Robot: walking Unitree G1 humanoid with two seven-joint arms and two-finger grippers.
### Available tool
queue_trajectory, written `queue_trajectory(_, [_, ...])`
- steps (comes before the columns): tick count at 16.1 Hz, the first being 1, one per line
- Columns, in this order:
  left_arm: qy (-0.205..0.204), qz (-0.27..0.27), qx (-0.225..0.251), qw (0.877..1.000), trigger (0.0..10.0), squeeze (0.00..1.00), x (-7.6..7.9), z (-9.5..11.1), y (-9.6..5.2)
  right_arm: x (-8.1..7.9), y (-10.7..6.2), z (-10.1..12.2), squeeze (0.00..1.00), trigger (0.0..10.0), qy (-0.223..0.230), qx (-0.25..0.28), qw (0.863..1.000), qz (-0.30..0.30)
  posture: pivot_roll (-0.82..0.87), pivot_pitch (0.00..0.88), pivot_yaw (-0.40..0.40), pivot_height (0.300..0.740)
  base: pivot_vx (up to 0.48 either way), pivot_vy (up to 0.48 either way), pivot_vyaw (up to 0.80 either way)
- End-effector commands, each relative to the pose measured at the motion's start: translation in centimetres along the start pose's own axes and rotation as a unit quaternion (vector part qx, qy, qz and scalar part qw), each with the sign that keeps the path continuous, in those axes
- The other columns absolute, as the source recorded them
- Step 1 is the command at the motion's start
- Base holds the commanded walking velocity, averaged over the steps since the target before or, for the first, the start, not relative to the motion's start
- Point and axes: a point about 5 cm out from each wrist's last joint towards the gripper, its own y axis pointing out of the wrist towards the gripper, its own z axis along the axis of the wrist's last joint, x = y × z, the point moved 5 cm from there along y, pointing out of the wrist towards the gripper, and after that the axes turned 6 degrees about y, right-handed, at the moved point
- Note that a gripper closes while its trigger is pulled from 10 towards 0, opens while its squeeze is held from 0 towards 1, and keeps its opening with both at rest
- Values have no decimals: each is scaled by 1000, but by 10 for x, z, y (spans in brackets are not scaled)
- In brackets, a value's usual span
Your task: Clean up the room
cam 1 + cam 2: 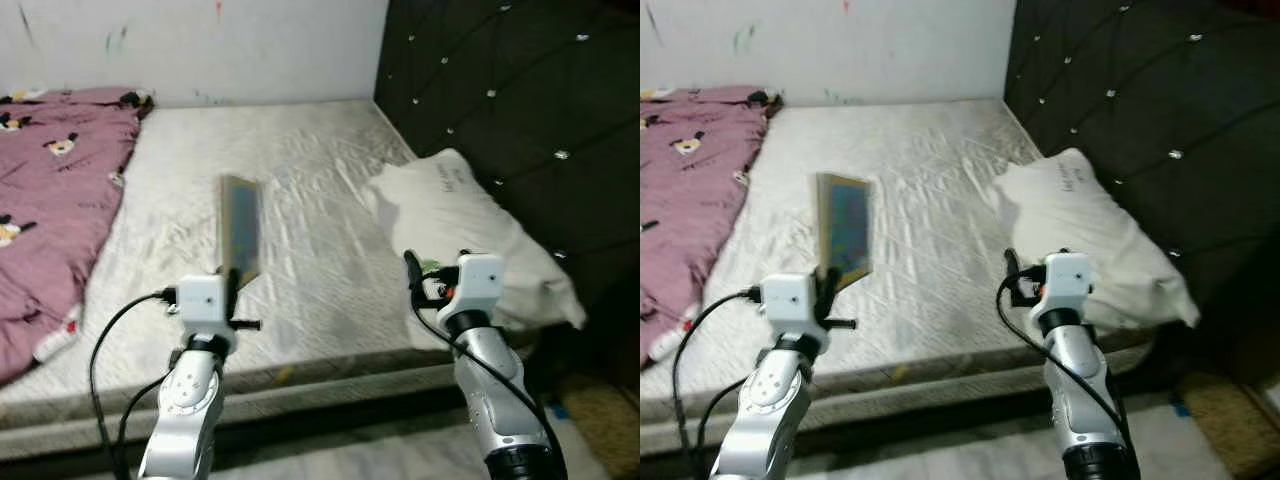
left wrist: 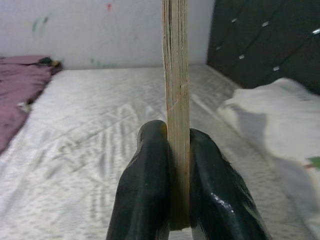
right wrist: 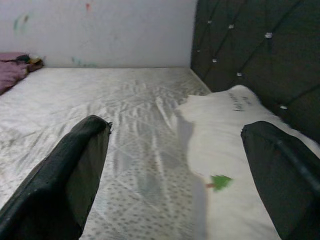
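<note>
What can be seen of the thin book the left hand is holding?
The thin flat book with a blue-green illustrated cover stands upright on edge, held above the white quilted mattress without touching it. From the wrist view its yellowish stacked page edges show, looking like paper or card. The left hand is shut on its lower end, one black finger pressed against each face. Nothing else touches it; the cover's picture is too blurred to read.
</note>
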Motion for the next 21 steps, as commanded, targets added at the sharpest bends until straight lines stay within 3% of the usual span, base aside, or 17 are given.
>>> queue_trajectory(1, [1,3,33,999,10000,0,-9,15,1,-8,2,4,0,10000,7,7,1000,12,25,13,-24,740,0,0,0])
queue_trajectory(6, [-8,-6,41,999,10000,0,-6,18,0,-10,2,3,0,10000,5,4,1000,18,24,14,-24,740,0,0,0])
queue_trajectory(21, [-14,-21,43,999,10000,0,-2,18,2,-13,4,3,0,10000,7,7,1000,24,24,9,-22,740,295,0,0])
